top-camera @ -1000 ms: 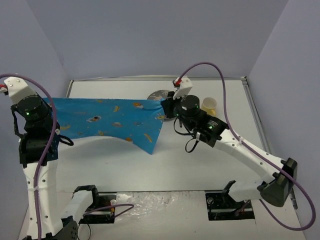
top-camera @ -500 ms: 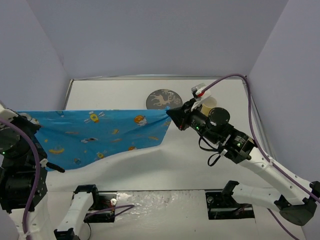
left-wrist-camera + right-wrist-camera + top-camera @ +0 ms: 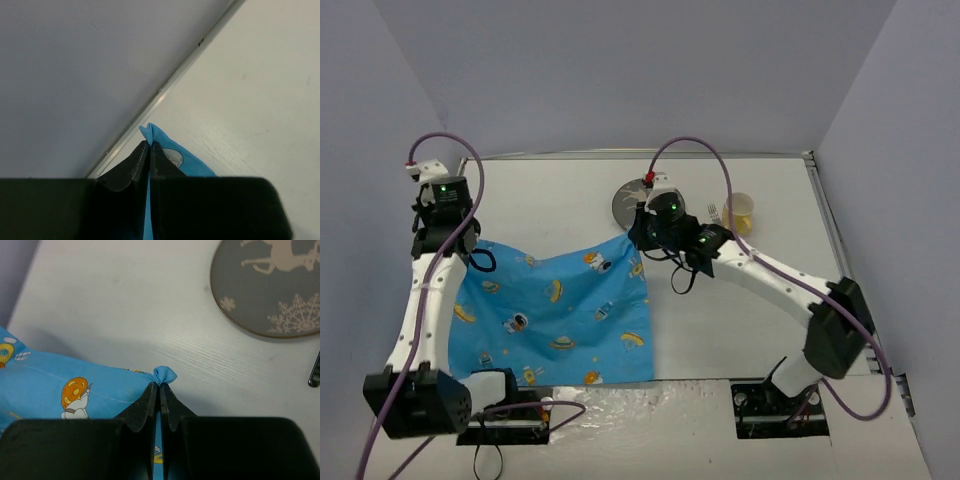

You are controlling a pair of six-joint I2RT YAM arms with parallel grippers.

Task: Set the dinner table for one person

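A blue cartoon-print placemat (image 3: 555, 320) hangs from both grippers over the near left part of the white dinner table (image 3: 760, 330). My left gripper (image 3: 472, 243) is shut on its far left corner (image 3: 150, 134), close to the table's left rim. My right gripper (image 3: 635, 236) is shut on its far right corner (image 3: 164, 375), well above the tabletop. A grey round plate with a deer print (image 3: 638, 198) lies just behind the right gripper and shows in the right wrist view (image 3: 267, 285). A yellow cup (image 3: 739, 209) stands to the right, with a fork (image 3: 714, 213) beside it.
The metal rim (image 3: 165, 90) runs along the table's left edge against the grey-blue wall. The arm bases (image 3: 780, 410) sit at the near edge.
Both arms have swung the placemat down from a raised, stretched hold and are still lowering it toward the near left tabletop. Both grippers are lower and still pinch its far corners.
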